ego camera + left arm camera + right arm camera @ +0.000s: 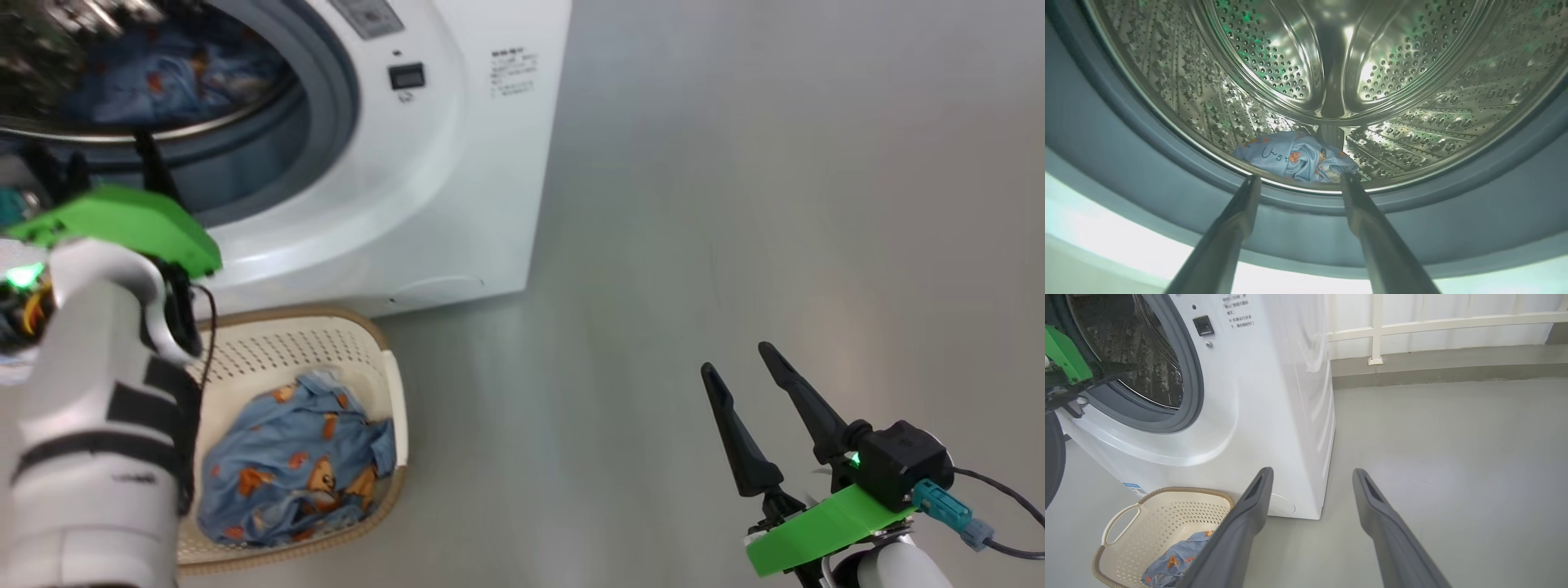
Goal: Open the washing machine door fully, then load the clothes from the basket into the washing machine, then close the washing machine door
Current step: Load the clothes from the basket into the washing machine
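clothes (294, 465): in basket (286, 347), part-hidden | left end effector (1301, 178): spread, blurred, seemingly empty

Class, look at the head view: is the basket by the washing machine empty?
No, blue bear-print clothes lie in the basket.

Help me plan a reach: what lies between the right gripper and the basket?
Just grey floor, bare from the right gripper to the basket, as the head view shows.
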Robot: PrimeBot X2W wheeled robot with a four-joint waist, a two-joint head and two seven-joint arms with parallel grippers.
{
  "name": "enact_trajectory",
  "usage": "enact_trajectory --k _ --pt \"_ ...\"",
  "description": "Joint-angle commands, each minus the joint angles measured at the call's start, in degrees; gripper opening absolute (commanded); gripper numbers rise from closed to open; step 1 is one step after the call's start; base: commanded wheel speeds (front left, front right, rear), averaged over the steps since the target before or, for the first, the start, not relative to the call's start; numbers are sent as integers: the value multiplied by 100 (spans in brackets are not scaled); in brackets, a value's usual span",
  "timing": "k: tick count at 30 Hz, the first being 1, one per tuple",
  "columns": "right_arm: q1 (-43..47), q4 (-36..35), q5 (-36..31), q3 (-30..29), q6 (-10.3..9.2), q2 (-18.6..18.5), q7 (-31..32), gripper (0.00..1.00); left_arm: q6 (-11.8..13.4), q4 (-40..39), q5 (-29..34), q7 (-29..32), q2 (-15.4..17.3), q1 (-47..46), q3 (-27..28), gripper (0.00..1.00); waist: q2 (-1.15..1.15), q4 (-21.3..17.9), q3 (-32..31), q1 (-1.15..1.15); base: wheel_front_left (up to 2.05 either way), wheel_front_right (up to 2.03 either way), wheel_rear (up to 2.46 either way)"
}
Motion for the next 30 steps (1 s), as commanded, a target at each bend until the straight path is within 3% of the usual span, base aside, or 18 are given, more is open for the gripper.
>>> enact_trajectory --k 1,7,19,30 --pt "114 -109 -10 105 9 -37 -28 100 -26 -280 45 -36 189 196 66 100 0 278 -396 0 0 0 0" --pt "199 -130 -86 -20 9 8 -28 100 -166 -858 112 -36 12 1126 63 100 0 402 -761 0 0 0 0" --pt "567 -183 -324 -218 9 -13 -28 100 -323 -2853 205 -37 -199 3719 164 100 0 392 -1514 0 0 0 0" --pt "889 -306 -434 -413 9 -64 -28 100 -190 -4884 185 -37 -235 5593 -83 100 0 529 -1930 0 0 0 0"
